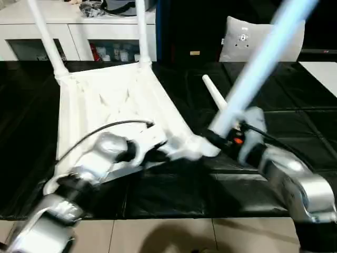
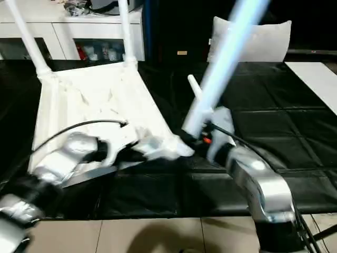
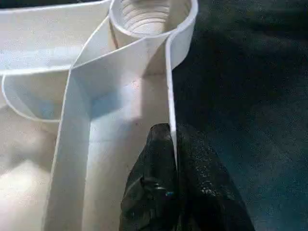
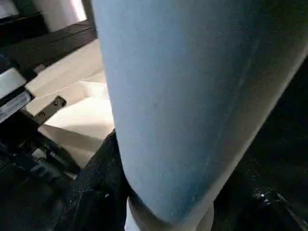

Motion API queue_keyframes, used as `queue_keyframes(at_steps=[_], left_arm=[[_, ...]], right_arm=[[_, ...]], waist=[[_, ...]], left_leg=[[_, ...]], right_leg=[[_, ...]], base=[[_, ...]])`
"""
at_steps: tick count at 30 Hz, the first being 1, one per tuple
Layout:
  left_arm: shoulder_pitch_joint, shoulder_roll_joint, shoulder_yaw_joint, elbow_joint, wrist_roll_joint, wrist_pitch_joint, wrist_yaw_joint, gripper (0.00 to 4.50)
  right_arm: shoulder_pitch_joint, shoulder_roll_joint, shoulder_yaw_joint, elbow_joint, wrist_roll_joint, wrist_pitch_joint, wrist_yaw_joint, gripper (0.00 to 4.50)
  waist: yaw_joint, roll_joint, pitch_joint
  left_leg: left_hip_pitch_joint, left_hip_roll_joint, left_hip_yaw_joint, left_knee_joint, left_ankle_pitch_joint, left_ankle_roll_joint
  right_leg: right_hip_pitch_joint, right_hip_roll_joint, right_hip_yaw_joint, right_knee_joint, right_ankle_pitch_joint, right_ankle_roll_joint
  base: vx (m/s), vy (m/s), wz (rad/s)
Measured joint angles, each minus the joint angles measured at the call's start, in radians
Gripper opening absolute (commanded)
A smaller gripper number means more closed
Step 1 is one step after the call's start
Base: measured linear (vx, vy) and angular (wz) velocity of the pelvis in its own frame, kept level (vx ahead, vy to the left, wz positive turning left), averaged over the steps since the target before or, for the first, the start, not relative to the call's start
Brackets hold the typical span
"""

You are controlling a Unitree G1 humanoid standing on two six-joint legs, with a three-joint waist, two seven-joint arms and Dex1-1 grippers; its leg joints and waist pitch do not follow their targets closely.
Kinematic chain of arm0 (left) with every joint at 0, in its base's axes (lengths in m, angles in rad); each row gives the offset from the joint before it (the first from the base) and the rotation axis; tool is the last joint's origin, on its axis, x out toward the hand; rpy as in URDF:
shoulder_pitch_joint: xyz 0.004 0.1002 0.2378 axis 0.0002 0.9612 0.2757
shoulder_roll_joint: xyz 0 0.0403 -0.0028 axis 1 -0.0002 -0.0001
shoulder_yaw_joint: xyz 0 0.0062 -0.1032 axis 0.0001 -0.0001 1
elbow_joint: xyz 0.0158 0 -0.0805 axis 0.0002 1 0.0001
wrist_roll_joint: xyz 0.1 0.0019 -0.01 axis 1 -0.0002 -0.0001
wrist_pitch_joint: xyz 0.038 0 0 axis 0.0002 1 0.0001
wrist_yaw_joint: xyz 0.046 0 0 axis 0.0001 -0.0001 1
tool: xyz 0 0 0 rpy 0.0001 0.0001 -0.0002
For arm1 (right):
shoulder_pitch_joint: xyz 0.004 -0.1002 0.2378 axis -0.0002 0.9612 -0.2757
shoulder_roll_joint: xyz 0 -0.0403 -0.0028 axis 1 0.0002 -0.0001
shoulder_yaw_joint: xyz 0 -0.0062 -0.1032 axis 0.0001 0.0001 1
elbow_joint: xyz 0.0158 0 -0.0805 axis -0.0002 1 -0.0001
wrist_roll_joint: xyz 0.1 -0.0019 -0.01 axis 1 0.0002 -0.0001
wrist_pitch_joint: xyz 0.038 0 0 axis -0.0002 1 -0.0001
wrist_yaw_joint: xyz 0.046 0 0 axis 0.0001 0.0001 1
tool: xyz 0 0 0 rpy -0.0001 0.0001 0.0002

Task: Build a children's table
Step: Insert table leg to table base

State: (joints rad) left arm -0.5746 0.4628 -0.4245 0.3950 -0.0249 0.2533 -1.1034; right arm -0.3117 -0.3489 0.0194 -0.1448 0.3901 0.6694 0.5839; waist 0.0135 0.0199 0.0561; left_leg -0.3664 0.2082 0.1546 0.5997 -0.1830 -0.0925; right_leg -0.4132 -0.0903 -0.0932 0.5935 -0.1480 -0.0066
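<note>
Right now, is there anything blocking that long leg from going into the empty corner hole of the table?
Nothing visible blocks it. The right pincer holds the leg tilted, its lower end close beside the near corner of the upturned tabletop. The round hole there looks empty. The left pincer grips the rim beside it.

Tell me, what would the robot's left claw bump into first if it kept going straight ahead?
The left gripper is pinched on the table top's thin edge wall. Straight ahead along that wall sits the round leg socket, so it would probably meet that first.
</note>
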Motion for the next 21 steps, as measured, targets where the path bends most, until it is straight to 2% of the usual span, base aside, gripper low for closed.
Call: queue_keyframes(at_steps=[2,5,11,21], left_arm=[[0.003,0.003,-0.007,-0.009,0.0,-0.009,-0.02,0.0],[0.022,0.004,-0.003,-0.029,-0.004,-0.028,-0.028,0.0],[0.039,0.007,0.013,-0.03,-0.011,-0.043,-0.029,0.0],[0.057,0.008,0.024,-0.031,-0.02,-0.07,-0.048,0.0]], right_arm=[[-0.011,-0.006,0.025,0.0,0.006,0.007,0.026,1.89],[-0.029,-0.023,0.079,0.012,0.005,0.037,0.077,1.89],[-0.043,-0.051,0.115,0.035,0.004,0.079,0.107,1.89],[-0.076,-0.069,0.143,0.059,-0.027,0.08,0.112,1.89]], waist=[[0.019,0.0,0.0],[0.025,-0.001,0.0],[0.023,-0.001,0.0],[0.023,-0.002,-0.001]], left_leg=[[0.001,0.0,0.0,0.0,0.0,0.0],[0.0,-0.001,0.001,0.001,0.0,0.0],[0.0,-0.001,0.001,0.0,0.0,0.0],[0.0,-0.001,0.001,0.0,0.0,0.0]], right_leg=[[0.0,-0.002,0.0,0.0,0.0,0.0],[0.001,-0.003,0.002,-0.001,0.0,0.0],[0.0,-0.002,0.002,0.001,-0.001,0.001],[0.0,-0.002,0.002,0.001,-0.001,0.001]], base=[[0.0,0.0,0.0],[0.0,0.0,0.0],[0.0,0.0,0.0],[0.0,0.0,0.0]])
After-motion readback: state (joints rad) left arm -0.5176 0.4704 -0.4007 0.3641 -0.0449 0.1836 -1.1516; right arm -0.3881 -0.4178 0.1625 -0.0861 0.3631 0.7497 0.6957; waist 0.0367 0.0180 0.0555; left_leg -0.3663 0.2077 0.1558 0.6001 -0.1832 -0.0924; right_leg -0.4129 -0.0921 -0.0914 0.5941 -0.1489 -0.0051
